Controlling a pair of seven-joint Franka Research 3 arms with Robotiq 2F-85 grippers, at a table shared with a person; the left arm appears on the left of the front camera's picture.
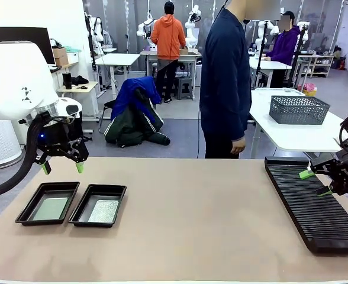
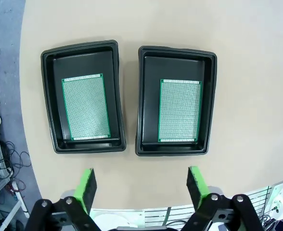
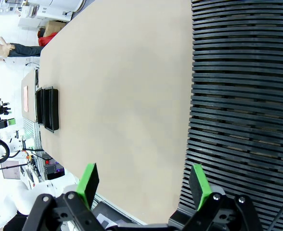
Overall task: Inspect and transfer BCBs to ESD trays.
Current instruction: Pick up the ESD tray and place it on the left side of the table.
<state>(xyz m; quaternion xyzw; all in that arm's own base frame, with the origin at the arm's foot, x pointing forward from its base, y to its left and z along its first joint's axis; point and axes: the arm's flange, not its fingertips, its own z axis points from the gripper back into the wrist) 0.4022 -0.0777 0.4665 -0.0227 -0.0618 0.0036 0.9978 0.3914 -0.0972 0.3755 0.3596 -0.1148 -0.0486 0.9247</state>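
Observation:
Two black ESD trays sit side by side at the table's left: one (image 1: pixel 48 203) (image 2: pixel 83 96) and its neighbour (image 1: pixel 99 205) (image 2: pixel 176 100). Each holds one BCB lying flat, a pale green board (image 1: pixel 50 208) (image 2: pixel 85 107) and a silvery one (image 1: pixel 104 211) (image 2: pixel 179 110). My left gripper (image 1: pixel 62 167) (image 2: pixel 141 186) hangs open above the trays, nothing between its green pads. My right gripper (image 1: pixel 316 182) (image 3: pixel 144 185) is open and empty over the near-left edge of the black slotted rack (image 1: pixel 313 204) (image 3: pixel 242 101).
A person in a dark blue top (image 1: pixel 224 77) stands at the far table edge, arm hanging down. A grey mesh basket (image 1: pixel 298 109) sits on a white table behind. The tan table top (image 1: pixel 186 219) lies bare between trays and rack.

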